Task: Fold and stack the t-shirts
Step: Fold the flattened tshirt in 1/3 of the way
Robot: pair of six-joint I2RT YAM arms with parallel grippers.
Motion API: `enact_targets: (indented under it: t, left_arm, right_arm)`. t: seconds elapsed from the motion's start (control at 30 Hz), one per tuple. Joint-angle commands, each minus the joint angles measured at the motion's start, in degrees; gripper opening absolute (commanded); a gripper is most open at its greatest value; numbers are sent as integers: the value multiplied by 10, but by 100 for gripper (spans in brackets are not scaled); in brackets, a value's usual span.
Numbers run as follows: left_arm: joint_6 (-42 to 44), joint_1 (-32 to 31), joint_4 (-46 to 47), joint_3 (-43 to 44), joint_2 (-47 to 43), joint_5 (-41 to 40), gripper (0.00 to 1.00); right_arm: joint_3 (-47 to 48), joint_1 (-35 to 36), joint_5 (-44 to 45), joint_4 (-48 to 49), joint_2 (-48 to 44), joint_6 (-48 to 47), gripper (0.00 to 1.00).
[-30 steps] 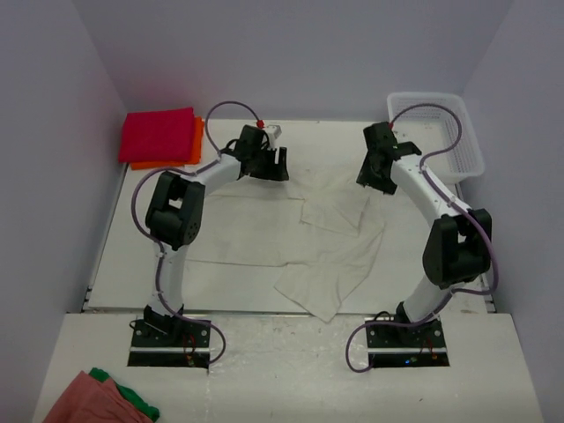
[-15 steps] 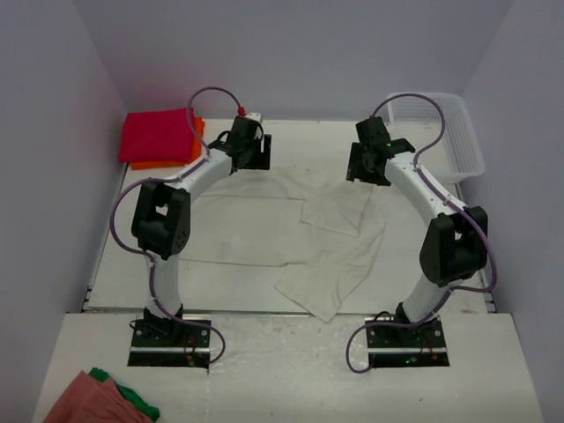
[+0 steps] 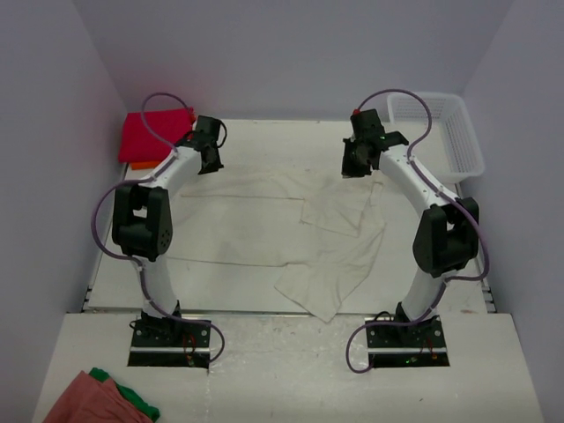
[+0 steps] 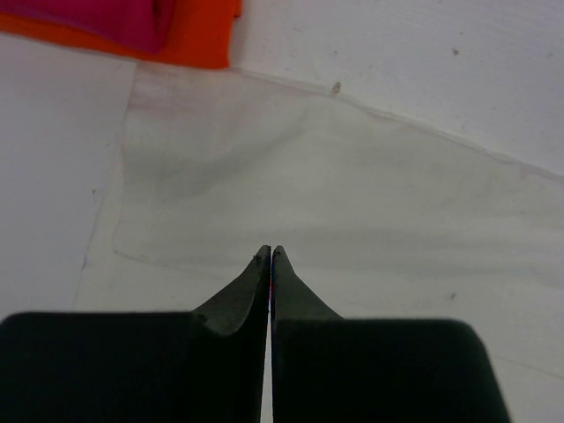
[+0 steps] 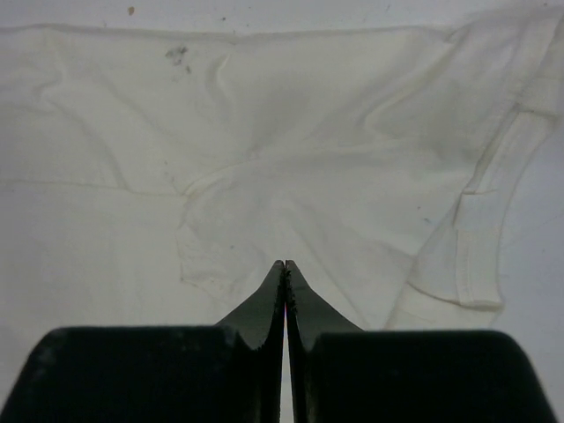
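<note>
Side by side, both end effectors are pinched together with nothing seen between them: the left end effector (image 4: pixel 269 253) over the far left corner of the cream-white t-shirt (image 3: pixel 291 229), the right end effector (image 5: pixel 285 264) over its far right part. The shirt lies spread (wrinkled, partly doubled over) mid-worktop (image 3: pixel 291 137). A magenta t-shirt (image 3: pixel 152 134) tops an orange t-shirt (image 4: pixel 194 40) at far left; a white basket (image 3: pixel 458 132) stands far right.

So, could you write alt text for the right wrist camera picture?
A wrinkled cream-white t-shirt lies spread across most of the view. At the bottom, the black right end effector points toward it, fingers shut and empty.
</note>
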Motion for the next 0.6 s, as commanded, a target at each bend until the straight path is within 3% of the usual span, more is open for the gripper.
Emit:
enact_targets:
  t: [0.0, 0.57]
  left_arm:
    - [-23, 5, -32, 8, 4, -51, 0]
    - [-15, 47, -9, 49, 91, -66, 0]
  right_arm:
    - [9, 7, -50, 8, 12, -2, 0]
    - [-35, 24, -57, 27, 22, -2, 0]
